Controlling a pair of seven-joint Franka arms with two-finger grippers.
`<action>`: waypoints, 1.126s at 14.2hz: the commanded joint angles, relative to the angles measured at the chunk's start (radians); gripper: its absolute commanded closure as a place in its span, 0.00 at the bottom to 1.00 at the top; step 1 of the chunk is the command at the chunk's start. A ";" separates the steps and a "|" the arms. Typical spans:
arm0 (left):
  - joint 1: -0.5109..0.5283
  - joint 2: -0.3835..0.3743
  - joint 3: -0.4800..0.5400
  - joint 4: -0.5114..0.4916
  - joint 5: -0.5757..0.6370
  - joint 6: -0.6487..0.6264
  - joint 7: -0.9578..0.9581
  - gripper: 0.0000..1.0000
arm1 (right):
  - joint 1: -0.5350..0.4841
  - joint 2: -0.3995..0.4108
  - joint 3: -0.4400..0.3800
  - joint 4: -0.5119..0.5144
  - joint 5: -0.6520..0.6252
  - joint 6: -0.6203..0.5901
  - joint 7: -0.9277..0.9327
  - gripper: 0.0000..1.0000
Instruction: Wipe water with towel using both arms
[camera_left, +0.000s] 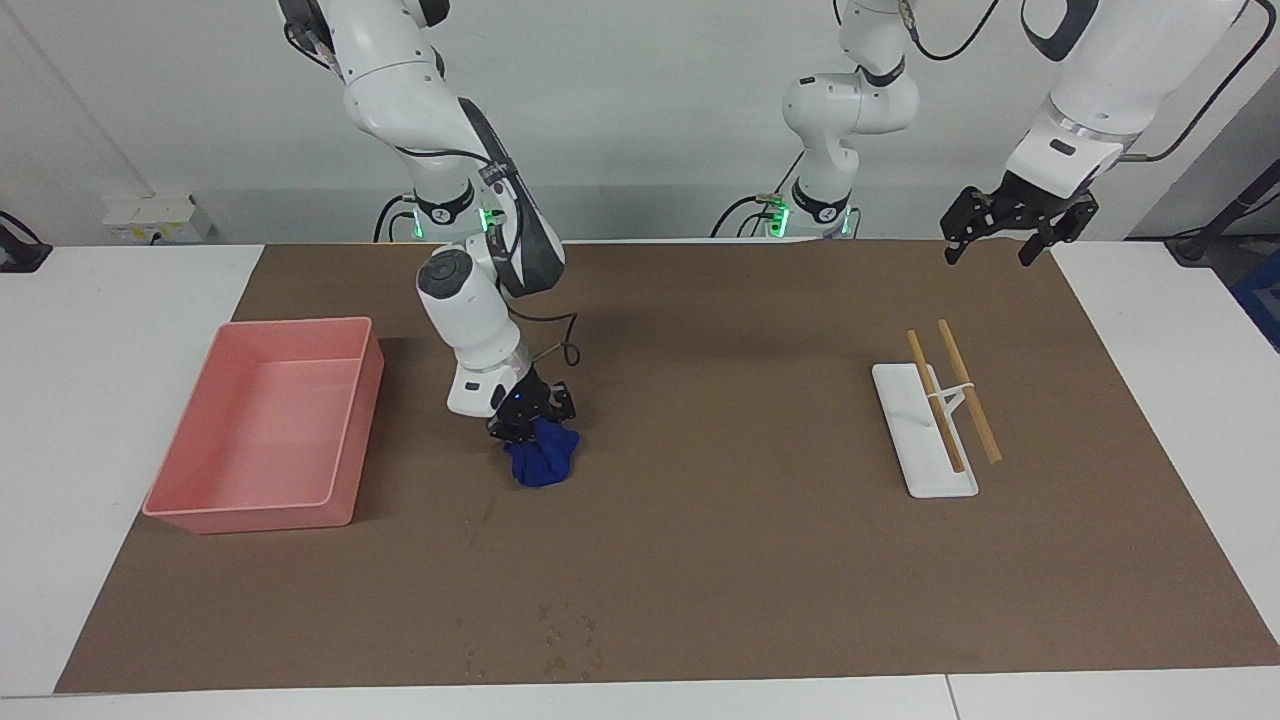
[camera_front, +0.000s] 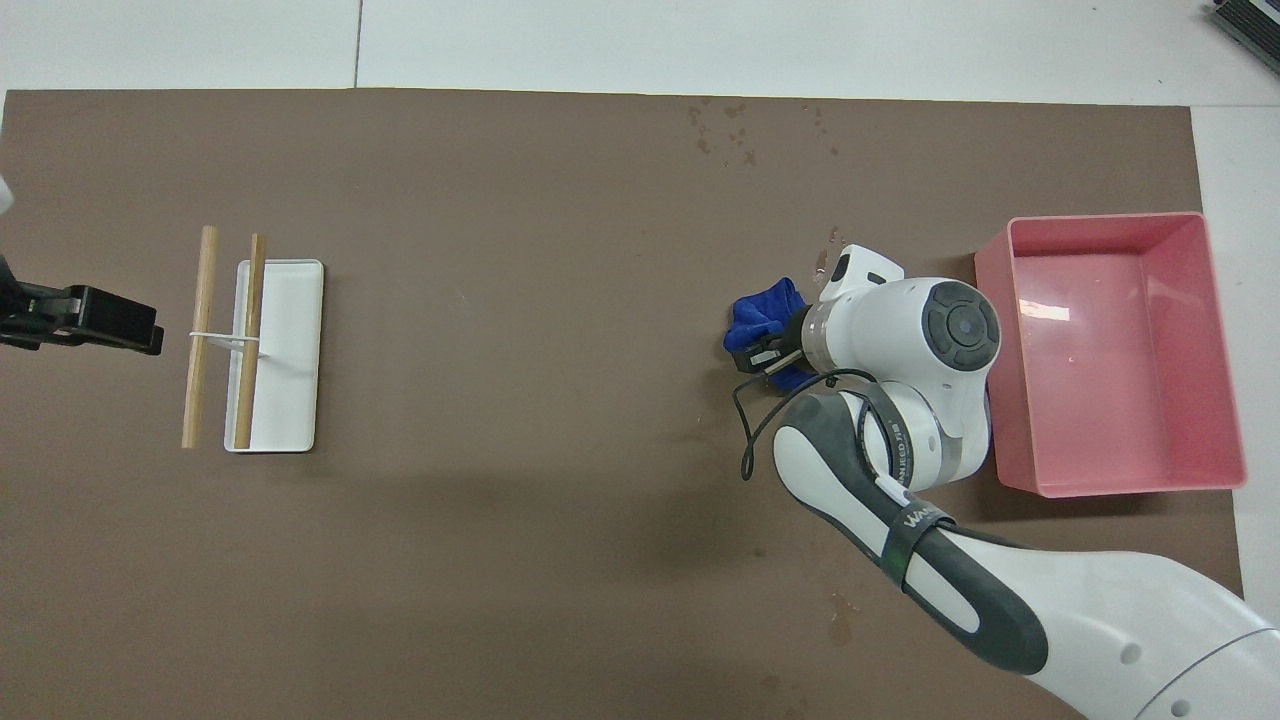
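right claw grips the blue towel beside the pink tray

the towel (camera_left: 541, 464) sits bunched on the brown mat (camera_left: 700, 560), just beside the pink tray (camera_left: 200, 515), toward the right arm's end of the counter (camera_left: 90, 300). the right claw (camera_left: 530, 428) is pressed together on the top of the towel, pinching the cloth, with the arm tilted over it. in the overhead view the towel (camera_front: 757, 315) shows partly from under the right arm's wrist, and the right claw (camera_front: 765, 352) lies over it. whether the towel touches the mat or hangs just above it, i cannot tell. the water smear shows faintly on the mat beside the right wrist; small tan stain dots (camera_left: 560, 640) show farther from the robots than the towel, near the mat's edge.

the left claw (camera_left: 985, 252) hangs spread, holding nothing, over the mat's corner at the left arm's end; the left arm waits. near it, farther from the robots, a white tray (camera_left: 915, 445) lies on the mat with two wooden sticks (camera_left: 950, 395) set lengthwise, one over it and one past its edge.
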 joint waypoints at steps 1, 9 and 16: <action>-0.017 -0.029 0.015 -0.032 0.012 0.004 0.005 0.00 | -0.028 -0.018 0.018 -0.085 0.047 -0.035 0.016 1.00; -0.017 -0.029 0.015 -0.032 0.012 0.004 0.005 0.00 | 0.024 -0.145 0.018 -0.237 0.100 -0.032 0.088 1.00; -0.015 -0.029 0.015 -0.032 0.012 0.004 0.005 0.00 | 0.099 -0.169 0.018 -0.236 0.101 -0.128 0.171 1.00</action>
